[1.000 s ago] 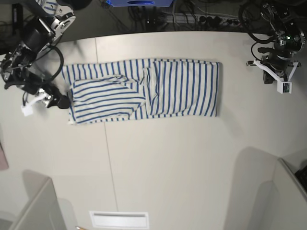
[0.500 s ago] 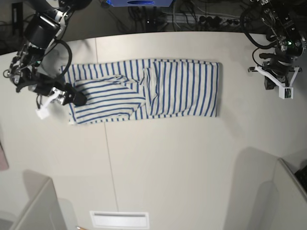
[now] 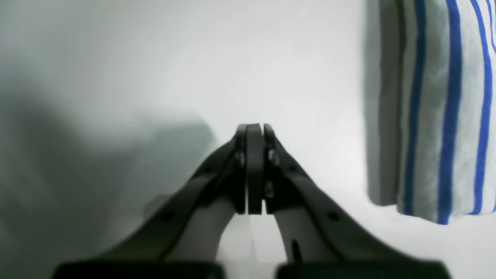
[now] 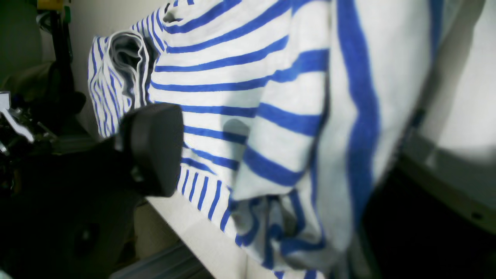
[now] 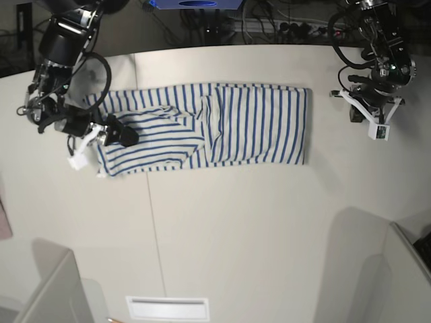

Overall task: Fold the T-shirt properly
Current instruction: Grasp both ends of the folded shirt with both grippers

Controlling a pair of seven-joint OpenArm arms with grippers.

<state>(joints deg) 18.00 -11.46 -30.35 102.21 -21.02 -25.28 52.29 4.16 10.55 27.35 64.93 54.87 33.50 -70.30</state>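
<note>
Two grippers: our right gripper (image 5: 101, 141), jaws wide, straddles the T-shirt's (image 5: 222, 124) left end; our left gripper (image 5: 367, 121), shut, moves toward the right end.

The pale table (image 5: 242, 222) fills most of the base view, its surface smooth and matte. A thin dark seam (image 5: 149, 202) runs across it from about 12 o'clock toward 6 o'clock, left of centre. At 6 o'clock, near the front edge, sits a white rectangular vent plate (image 5: 167, 308) with a long slot. At 12 o'clock, beyond the far edge, a tangle of dark cables (image 5: 269, 27) lies beside a blue object (image 5: 196, 4) cut off by the frame. Grey angled panels stand at 7 o'clock (image 5: 50, 289) and at 4 o'clock (image 5: 377, 269). A pinkish sliver (image 5: 3, 219) shows at 9 o'clock.
</note>
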